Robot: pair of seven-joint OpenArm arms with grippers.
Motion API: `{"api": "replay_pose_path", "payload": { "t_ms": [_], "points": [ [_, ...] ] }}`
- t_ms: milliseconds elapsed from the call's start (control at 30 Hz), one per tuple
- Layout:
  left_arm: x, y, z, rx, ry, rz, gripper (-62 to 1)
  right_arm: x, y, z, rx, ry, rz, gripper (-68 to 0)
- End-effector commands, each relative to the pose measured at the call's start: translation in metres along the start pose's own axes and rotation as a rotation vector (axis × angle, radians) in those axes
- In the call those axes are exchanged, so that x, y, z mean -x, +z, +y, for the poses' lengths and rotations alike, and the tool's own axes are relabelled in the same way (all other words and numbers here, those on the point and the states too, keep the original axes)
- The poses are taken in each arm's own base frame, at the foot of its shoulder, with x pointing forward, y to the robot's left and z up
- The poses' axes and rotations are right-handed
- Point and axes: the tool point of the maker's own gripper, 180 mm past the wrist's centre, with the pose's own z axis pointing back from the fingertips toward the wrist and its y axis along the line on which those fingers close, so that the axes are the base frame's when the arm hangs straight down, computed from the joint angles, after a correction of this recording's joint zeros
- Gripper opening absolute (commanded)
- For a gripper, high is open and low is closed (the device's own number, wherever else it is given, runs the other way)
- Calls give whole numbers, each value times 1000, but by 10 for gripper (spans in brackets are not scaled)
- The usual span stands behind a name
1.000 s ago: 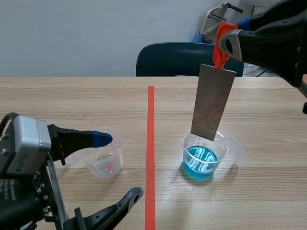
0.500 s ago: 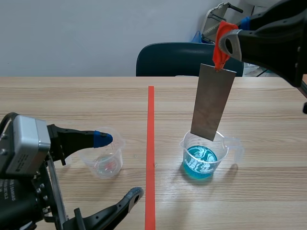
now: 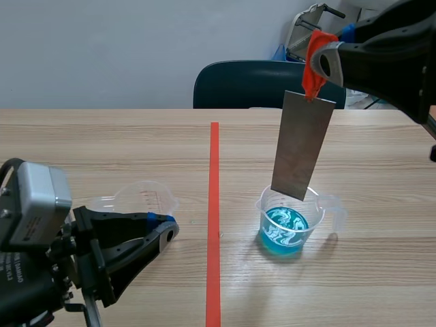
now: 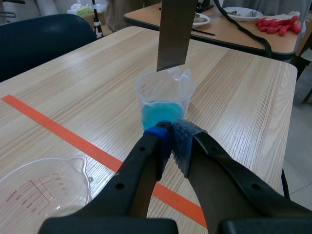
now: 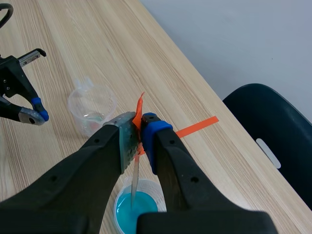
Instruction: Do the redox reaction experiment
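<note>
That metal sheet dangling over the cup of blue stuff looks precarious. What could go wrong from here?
1. The right gripper pinches the metal plate only at the orange tab on its top end, so the plate might slip and drop, splashing the blue liquid.
2. The plate hangs tilted, its lower edge close above the rim of the blue-liquid cup. Lowering it could catch the rim and tip the cup.

The wooden counter has a red tape line down its middle and holds two cups: a clear cup just beside the left jaws, and a cup of blue liquid below the right jaws.
</note>
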Motion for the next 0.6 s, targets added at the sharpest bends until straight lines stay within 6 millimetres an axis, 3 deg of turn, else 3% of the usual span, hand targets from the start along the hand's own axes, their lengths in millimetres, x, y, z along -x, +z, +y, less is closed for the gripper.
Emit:
{"api": "replay_pose_path", "payload": {
  "t_ms": [0,167,433,567],
  "points": [
    [-20,-4,-2,8,5,-89,-592,-10,2,-2,0,17,-33,-669],
    [-45,-14,6,0,-22,-197,-593,-10,2,-2,0,17,-34,-669],
    [-60,-56,32,-39,-99,-155,-593,-10,2,-2,0,17,-33,-669],
    [-66,-74,29,-11,-120,-144,-593,-10,2,-2,0,17,-33,-669]
  ]
}}
